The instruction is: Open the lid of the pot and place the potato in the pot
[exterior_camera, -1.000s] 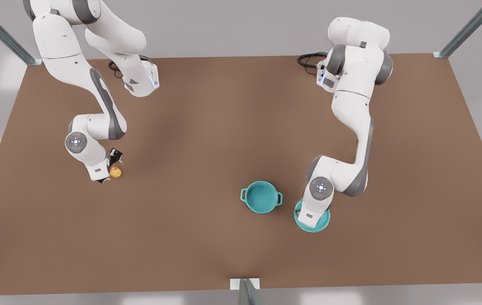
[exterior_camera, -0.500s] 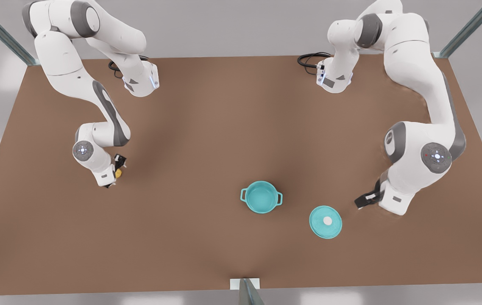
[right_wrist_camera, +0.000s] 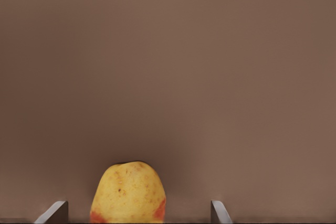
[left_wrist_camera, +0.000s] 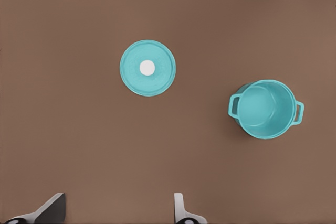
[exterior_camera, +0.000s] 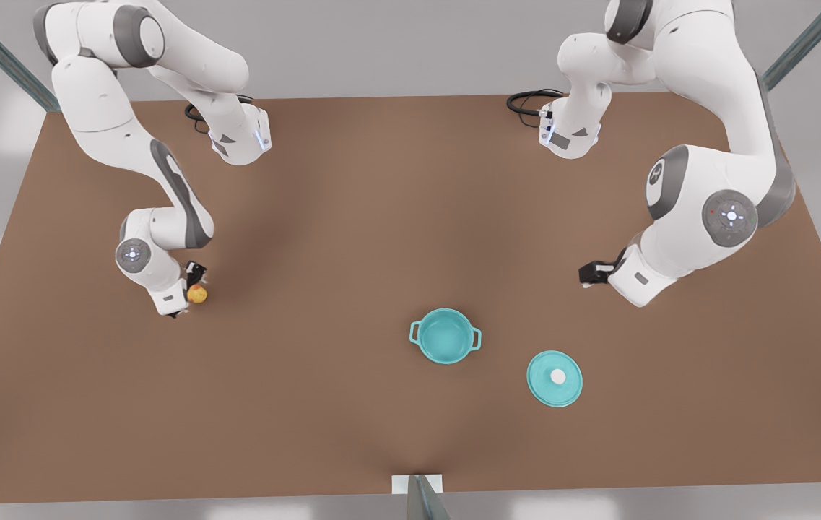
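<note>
- Brown table (exterior_camera: pixel 352 217) carries all the task items; grey floor surrounds it.
- Pot (exterior_camera: pixel 445 335) stands upright and uncovered near the middle of the table, toward the front edge. Its teal inside shows nothing in it. The two loop handles point to the front view's left and right.
- Lid (exterior_camera: pixel 554 378) lies flat on the table, knob (exterior_camera: pixel 558 375) up, near the pot on the front view's right. Lid and pot do not touch.
- Potato (exterior_camera: pixel 197 293) is at the front view's left, well apart from the pot.
- My right gripper (exterior_camera: pixel 190 287) is at the potato. In the right wrist view the potato (right_wrist_camera: pixel 128 192) sits between my two fingertips (right_wrist_camera: pixel 55 211), closer to one than the other. Fingers are spread: a gap shows on each side of the potato. I cannot tell whether the potato rests on the table.
- My left gripper (exterior_camera: pixel 593 272) hangs above the table at the front view's right, well apart from the lid and empty. In the left wrist view its fingertips (left_wrist_camera: pixel 181 211) stand wide apart, with the lid (left_wrist_camera: pixel 147 67) and pot (left_wrist_camera: pixel 265 108) on the table beyond them.
</note>
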{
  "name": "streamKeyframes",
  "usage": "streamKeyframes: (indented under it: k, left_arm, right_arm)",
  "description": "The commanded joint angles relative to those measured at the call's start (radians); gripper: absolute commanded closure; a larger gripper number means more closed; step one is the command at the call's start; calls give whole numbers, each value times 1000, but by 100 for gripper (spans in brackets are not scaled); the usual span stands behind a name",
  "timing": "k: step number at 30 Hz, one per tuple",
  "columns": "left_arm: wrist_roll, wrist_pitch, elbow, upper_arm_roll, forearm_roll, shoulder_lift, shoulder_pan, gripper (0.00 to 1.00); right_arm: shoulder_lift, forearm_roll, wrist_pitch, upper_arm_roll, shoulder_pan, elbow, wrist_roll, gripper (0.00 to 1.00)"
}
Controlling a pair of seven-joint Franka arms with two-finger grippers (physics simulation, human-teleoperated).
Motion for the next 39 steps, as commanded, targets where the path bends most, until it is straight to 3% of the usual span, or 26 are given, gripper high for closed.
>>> streamKeyframes:
  k: [1,19,28,30,33,39]
  left_arm:
    - [179,70,6,-1,37,1,0,0]
    - [179,73,6,-1,-10,6,17,0]
    - [180,73,6,-1,-10,6,19,0]
    - [180,73,6,-1,-9,6,19,0]
    - [179,73,6,-1,-9,6,17,0]
    - [179,95,6,-2,-1,7,0,0]
  right_arm:
    - [10,-11,5,0,-7,-2,-8,0]
    - [4,-10,-10,2,-26,-25,-16,3]
    - [-2,15,-12,48,-26,-24,-14,8]
    - [-2,15,-12,48,-26,-22,-17,13]
    - [-2,15,-12,49,-26,-24,-21,30]
    - [-2,15,-12,49,-26,-22,-37,41]
